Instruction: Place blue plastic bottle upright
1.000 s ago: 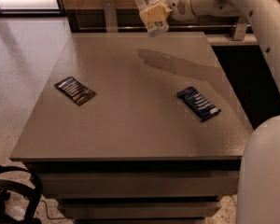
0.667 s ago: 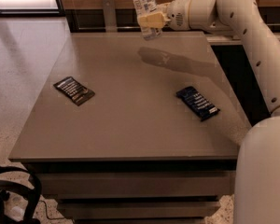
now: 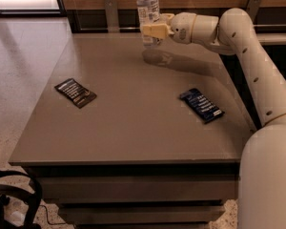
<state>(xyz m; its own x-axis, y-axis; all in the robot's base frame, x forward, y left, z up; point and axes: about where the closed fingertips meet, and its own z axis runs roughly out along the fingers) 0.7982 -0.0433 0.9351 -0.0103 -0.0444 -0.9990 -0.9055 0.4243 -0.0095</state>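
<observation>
Gripper point(image 3: 151, 31) at far edge of table point(image 3: 133, 132), right of centre, clasping lower body of blue plastic bottle point(image 3: 147, 6). Bottle upright; base contact with table unclear. Dark packet point(image 3: 76, 92) left, dark-blue snack packet point(image 3: 201, 105) right.

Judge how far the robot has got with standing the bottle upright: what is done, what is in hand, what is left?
Done: the bottle is upright, cap on top. In hand: the gripper clasps its lower half at the far end of the table; whether its base touches the surface cannot be told. Left: set it down if needed, let go, pull the arm away.
</observation>
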